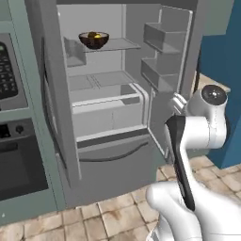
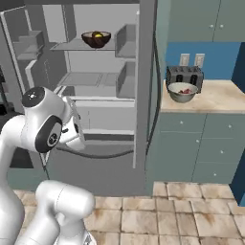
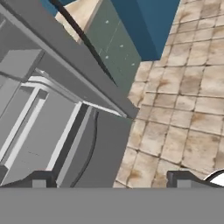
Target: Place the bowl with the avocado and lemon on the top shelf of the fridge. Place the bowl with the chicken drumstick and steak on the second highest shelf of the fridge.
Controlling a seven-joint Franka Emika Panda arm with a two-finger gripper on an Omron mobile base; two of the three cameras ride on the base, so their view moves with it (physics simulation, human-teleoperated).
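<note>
The dark brown bowl (image 1: 94, 40) (image 2: 96, 39) stands on the top shelf (image 1: 120, 45) (image 2: 72, 45) of the open fridge. The yellow lemon (image 1: 97, 35) (image 2: 98, 34) shows in it; the avocado is too dark to pick out. The pale grey bowl (image 2: 182, 93) sits on the counter right of the fridge, with the red steak (image 2: 185, 90) showing inside; the drumstick is too small to tell. My gripper (image 3: 109, 182) (image 1: 177, 102) hangs low in front of the fridge's right side, open and empty, looking down at the bottom drawer and floor. The second highest shelf (image 1: 101, 80) is bare.
The right fridge door (image 1: 172, 52) stands open with bins on it. A toaster (image 2: 184, 75) stands behind the pale bowl on the tan counter (image 2: 217, 98). An oven and microwave column (image 1: 14, 117) is left of the fridge. Tiled floor (image 3: 183, 109) lies below.
</note>
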